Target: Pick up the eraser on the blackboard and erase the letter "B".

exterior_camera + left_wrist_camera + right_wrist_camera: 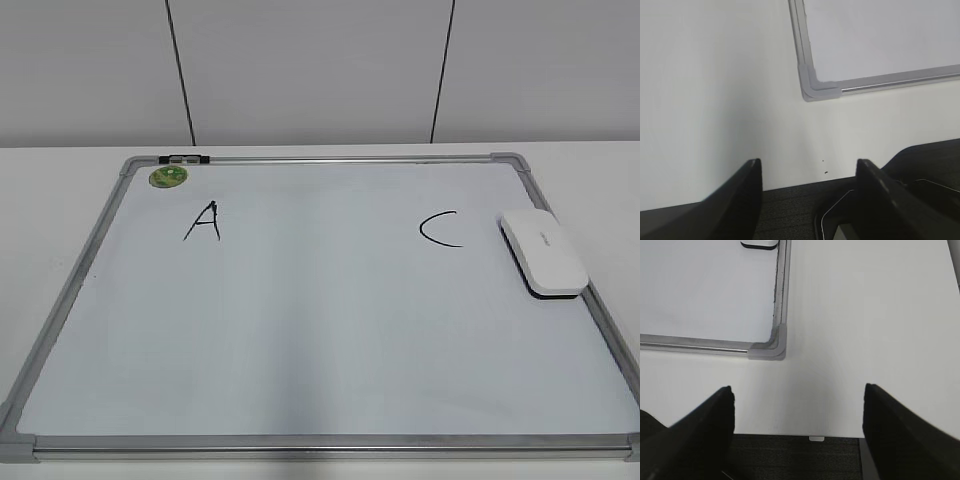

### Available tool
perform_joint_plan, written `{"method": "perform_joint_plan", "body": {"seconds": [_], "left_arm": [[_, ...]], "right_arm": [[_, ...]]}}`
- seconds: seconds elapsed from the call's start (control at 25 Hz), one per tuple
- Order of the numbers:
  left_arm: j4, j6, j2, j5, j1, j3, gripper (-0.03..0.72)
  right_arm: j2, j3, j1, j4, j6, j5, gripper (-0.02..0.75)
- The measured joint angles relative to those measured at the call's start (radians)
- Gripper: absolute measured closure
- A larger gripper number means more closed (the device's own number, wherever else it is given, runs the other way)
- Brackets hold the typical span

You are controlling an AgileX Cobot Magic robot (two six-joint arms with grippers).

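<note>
On my bench: blackboard (320, 350) bearing only "A" (203, 222) and "C" (441, 229), eraser (543, 252) at its right edge; left tool (807, 172) and right tool (797, 400) both spread wide, empty.

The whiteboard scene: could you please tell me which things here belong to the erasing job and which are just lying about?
Belonging to the job:
- the eraser, lying at the board's right edge
- the blackboard
- no letter B shows between A and C

Just lying about:
- the green magnet near the top left corner
- the letter A
- the letter C
</note>
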Motion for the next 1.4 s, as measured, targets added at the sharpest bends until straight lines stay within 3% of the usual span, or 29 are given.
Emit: {"method": "perform_joint_plan", "body": {"seconds": [0.56,1.12,1.4], "left_arm": [[0.02,-0.002,0.0,-0.065,0.0,0.028,0.244],[0.02,-0.003,-0.007,-0.069,0.0,0.028,0.293],[0.02,-0.003,-0.186,-0.071,0.0,0.028,0.315]], "right_arm": [[0.0,0.0,0.0,0.0,0.001,-0.001,0.146],[-0.002,0.0,0.0,0.0,0.001,-0.002,0.146],[-0.077,0.0,-0.053,-0.008,0.001,-0.002,0.146]]}}
